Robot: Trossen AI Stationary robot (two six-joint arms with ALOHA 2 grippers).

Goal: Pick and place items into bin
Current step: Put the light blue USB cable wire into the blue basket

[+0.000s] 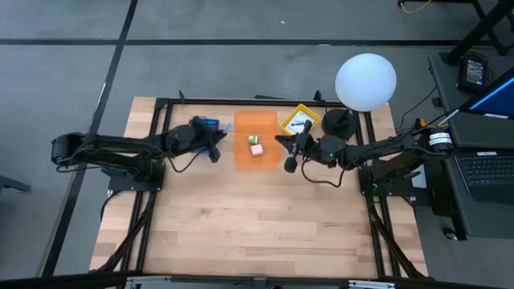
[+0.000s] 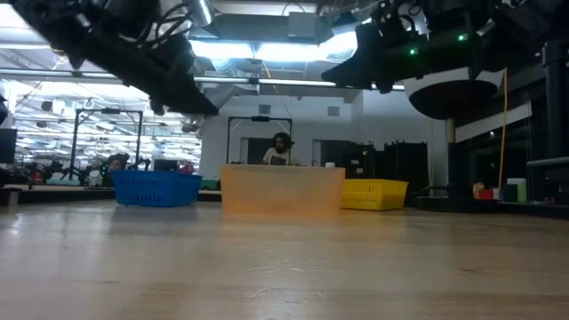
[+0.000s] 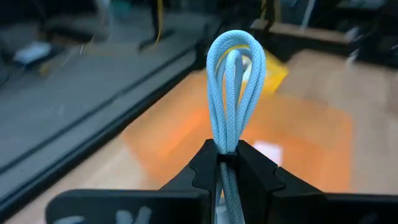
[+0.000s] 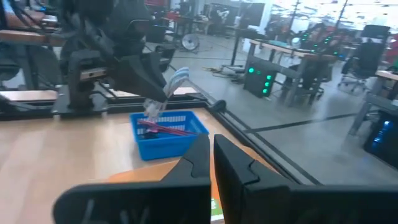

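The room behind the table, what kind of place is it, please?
Probably a robotics lab or workshop. The right wrist view shows black office chairs at desks and a dark equipment box with green lights; the low view shows bright strip ceiling lights and a person far behind.

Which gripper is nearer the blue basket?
Left. The left gripper, shut on a light-blue cord, hovers beside the blue basket; the right gripper is across the orange bin.
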